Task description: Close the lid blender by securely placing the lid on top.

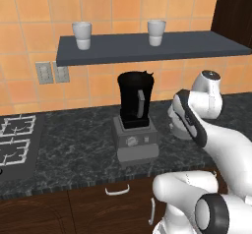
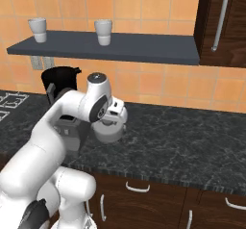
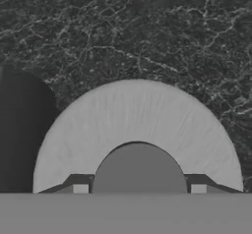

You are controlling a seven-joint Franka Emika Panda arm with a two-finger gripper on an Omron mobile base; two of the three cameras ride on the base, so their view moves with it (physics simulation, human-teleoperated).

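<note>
Gripper [image 3: 139,189] fingers flank the lid [image 3: 138,125] knob, apparently clamped; a weak hold risks dropping it before the blender [image 1: 135,117].

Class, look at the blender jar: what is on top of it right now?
Nothing sits on the blender: its black jar top is bare in the left base view. The lid lies under the gripper over the dark counter; the jar's inside cannot be seen.

You face an orange tiled wall [image 1: 98,12] above a black marble table [image 2: 192,146]. A dark grey shelf [image 1: 162,48] at 12 o'clock carries two white cups [image 1: 81,34]. A stove [image 1: 15,139] sits at 9 o'clock; dark wood cabinets [image 2: 223,21] hang at 2 o'clock.
</note>
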